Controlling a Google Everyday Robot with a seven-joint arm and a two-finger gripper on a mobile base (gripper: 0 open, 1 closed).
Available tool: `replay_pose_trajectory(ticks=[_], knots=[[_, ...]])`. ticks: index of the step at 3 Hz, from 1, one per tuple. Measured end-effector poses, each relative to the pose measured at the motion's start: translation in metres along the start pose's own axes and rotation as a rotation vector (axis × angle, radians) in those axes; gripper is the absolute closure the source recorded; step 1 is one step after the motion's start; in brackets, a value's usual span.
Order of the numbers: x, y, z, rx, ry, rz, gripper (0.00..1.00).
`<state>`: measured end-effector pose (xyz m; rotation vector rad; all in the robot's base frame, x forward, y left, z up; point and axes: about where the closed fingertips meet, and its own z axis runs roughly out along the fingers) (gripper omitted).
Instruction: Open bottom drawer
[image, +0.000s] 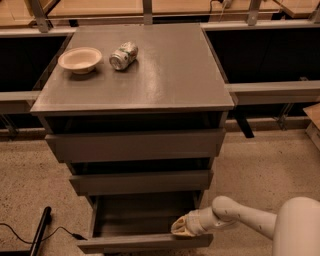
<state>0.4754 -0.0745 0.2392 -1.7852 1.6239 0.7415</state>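
Bottom drawer (142, 222) sat at 6 o'clock, mostly out; tool (183, 226) was on its front lip at 5 o'clock, grip state unclear. Off-centre pull could've racked it, or the tool slipped off

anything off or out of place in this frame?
Only the can: it lies on its side on the cabinet top, right of the upright bowl; no spill visible. The bottom drawer stands open, with the gripper at the right end of its front. Nothing looks damaged.
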Motion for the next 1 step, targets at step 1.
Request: replay_pose_trajectory(ticks=[1], knots=[[-0.0006, 0.0012, 0.002, -0.003, -0.002, 0.001, 0.82]])
